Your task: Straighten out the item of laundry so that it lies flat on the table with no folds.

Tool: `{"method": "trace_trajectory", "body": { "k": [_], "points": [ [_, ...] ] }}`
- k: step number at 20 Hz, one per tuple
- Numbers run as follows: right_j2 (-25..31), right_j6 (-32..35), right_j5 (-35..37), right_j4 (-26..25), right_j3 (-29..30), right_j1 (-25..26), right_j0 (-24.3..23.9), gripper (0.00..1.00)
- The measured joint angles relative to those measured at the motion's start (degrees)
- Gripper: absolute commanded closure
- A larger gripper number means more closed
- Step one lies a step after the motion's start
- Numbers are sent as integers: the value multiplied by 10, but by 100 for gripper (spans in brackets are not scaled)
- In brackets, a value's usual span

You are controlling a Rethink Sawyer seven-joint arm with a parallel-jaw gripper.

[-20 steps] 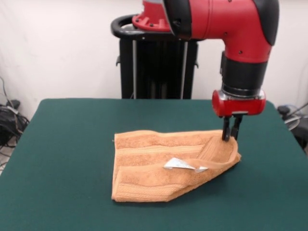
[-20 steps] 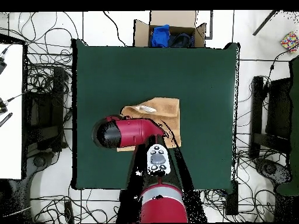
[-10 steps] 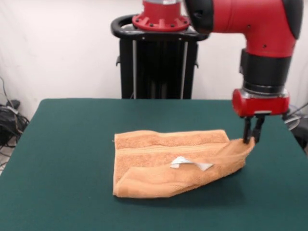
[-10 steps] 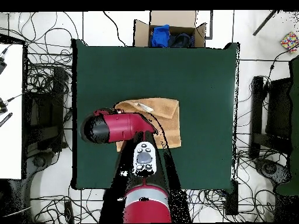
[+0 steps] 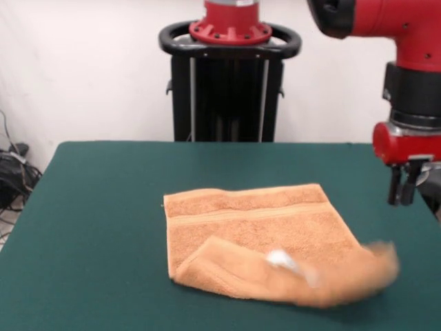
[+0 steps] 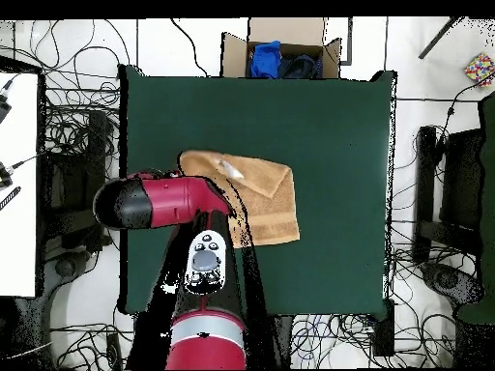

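The orange-tan item of laundry [image 5: 255,219] lies mid-table on the green table [image 5: 96,207]. Its back half is flat. Its front part is a doubled-over flap [image 5: 324,276] stretching to the right, blurred in motion, with the white tag [image 5: 279,258] on top. My gripper [image 5: 403,193] hangs above the table's right side, up and to the right of the flap's tip, closed with nothing between its fingers. In the overhead view the laundry [image 6: 266,198] shows beside the red arm [image 6: 160,203], which hides the gripper.
The black pedestal [image 5: 227,83] stands behind the table's far edge. A cardboard box [image 6: 285,48] holding blue items sits just off one table edge. Cables cover the floor around the table [image 6: 329,126]. My gripper is close to the table's right edge.
The gripper carried the towel's corner rightward and rose. The freed corner is dropping, and the towel now spreads wider to the right.
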Motion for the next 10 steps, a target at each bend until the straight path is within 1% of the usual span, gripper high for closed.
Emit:
{"method": "trace_trajectory", "body": {
  "k": [4, 6, 10],
  "points": [
    [0, 0, 0, 15, -14, 9, 2, 100],
    [0, 0, -1, 24, -21, 22, 0, 100],
    [-1, 0, -6, 26, -23, 36, -1, 100]
  ]
}}
